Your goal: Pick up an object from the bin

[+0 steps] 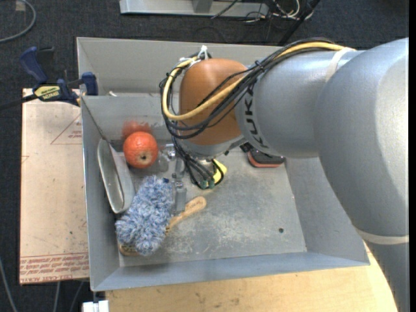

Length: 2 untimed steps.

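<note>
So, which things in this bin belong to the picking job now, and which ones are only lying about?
Belong to the job:
- tool, low in the bin's left half
- blue fluffy brush, nearest to it, so probably the one to be picked
- grey bin

Lying about:
- red apple
- grey dish at the left wall
- yellow-and-black thing
- red flat thing under the arm

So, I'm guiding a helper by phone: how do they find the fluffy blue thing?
In the grey bin, look at the near left corner. A brush lies there, in front of the red apple and beside the grey dish. It alone is shaggy blue, with a wooden handle.
</note>
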Motion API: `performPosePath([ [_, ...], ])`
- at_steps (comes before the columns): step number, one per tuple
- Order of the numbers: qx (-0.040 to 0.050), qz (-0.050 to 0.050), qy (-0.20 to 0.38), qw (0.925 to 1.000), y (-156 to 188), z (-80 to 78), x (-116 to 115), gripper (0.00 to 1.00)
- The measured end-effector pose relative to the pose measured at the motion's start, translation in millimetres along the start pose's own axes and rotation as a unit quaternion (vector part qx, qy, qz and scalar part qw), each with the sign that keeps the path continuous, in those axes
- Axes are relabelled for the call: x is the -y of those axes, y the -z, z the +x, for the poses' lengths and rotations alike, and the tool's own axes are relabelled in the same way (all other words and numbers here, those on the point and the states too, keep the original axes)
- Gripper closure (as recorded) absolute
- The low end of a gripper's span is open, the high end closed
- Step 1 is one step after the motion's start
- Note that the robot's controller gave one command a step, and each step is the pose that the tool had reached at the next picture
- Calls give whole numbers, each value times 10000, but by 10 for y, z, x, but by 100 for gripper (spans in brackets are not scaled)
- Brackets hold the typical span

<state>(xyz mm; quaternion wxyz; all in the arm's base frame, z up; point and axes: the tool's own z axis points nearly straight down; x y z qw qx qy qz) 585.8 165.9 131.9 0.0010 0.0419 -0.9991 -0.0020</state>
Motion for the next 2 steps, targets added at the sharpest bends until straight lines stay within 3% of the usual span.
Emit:
performPosePath([
  [1, 118, 8, 2004, 9796, -519, 264, -249, 100],
  [2, 118, 7, 2003, 9797, -519, 264, -249, 100],
])
